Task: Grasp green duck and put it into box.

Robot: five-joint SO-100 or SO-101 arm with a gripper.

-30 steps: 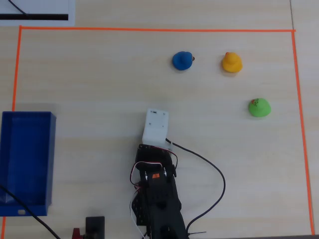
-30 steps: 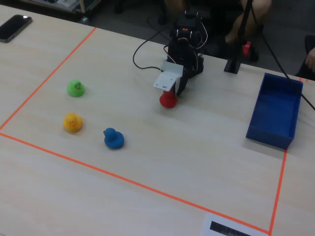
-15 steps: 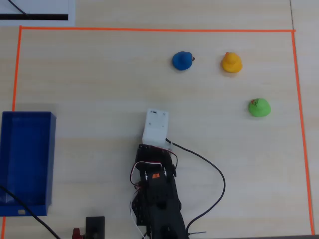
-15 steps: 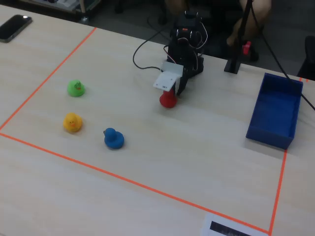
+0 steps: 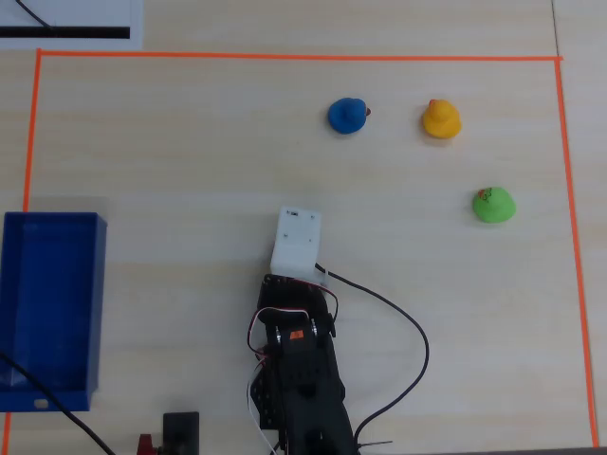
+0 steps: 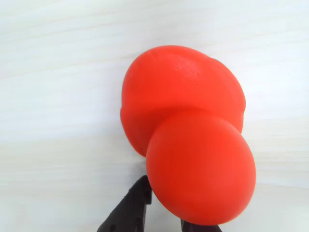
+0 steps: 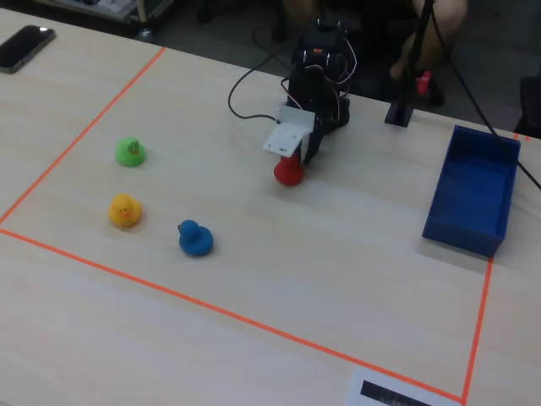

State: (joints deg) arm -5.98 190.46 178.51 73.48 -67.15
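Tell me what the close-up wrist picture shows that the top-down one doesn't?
Only the wrist view shows a red duck filling the frame, just in front of the hand; whether the hand is open is unclear. Of these two views, only the overhead view shows the green duck, yellow duck, blue duck and the blue box. Both share the pale table.

Black arm (image 5: 302,379), white wrist block (image 5: 296,241), black pincer (image 7: 288,172).

Table open round green duck (image 5: 493,205); yellow duck (image 5: 441,119) near.
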